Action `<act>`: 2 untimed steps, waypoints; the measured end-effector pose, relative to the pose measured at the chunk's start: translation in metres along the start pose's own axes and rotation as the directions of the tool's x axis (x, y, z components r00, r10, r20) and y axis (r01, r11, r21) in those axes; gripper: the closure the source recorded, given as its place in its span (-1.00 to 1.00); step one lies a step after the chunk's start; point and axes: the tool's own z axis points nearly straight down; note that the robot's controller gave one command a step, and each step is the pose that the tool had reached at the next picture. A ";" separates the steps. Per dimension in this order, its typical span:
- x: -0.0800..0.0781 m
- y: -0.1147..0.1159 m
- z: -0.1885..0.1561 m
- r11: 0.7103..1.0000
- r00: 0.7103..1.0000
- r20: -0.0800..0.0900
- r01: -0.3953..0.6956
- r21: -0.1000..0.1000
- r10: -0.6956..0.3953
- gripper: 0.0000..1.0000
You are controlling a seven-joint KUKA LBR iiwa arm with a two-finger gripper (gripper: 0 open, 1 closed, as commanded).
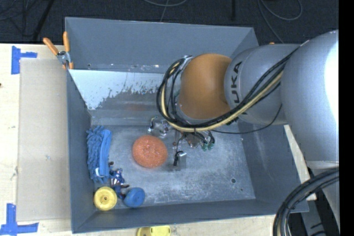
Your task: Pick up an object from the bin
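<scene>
In the camera view, the arm comes in over the right edge of the grey metal bin. Its orange-covered wrist hangs above the middle of the bin floor. Below the cover the end effector points down and sits low, close to the floor. The wrist and its cables hide most of it, so whether it is wide or narrow cannot be told. Nothing can be seen held in it.

The nearest thing is a rough, orange-red round ball. It lies on the floor near the bin's middle, just beside the end effector on the side toward the left edge, and it is beside the end effector, not under it. The ball lies alone on bare floor, which probably makes it the easiest thing to take.

The other things lie loose toward the left edge and the front left corner, likely where they happened to settle. A blue, ribbed, fuzzy cloth piece stretches along the left wall. A yellow wheel-shaped disc and a blue round piece lie near the front left corner, well apart from the end effector.
</scene>
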 end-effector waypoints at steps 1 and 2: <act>-0.018 0.011 0.000 0.982 0.982 -0.002 -0.188 0.000 0.188 -1.00; -0.021 0.036 0.005 0.992 0.992 0.001 0.129 0.001 -0.129 1.00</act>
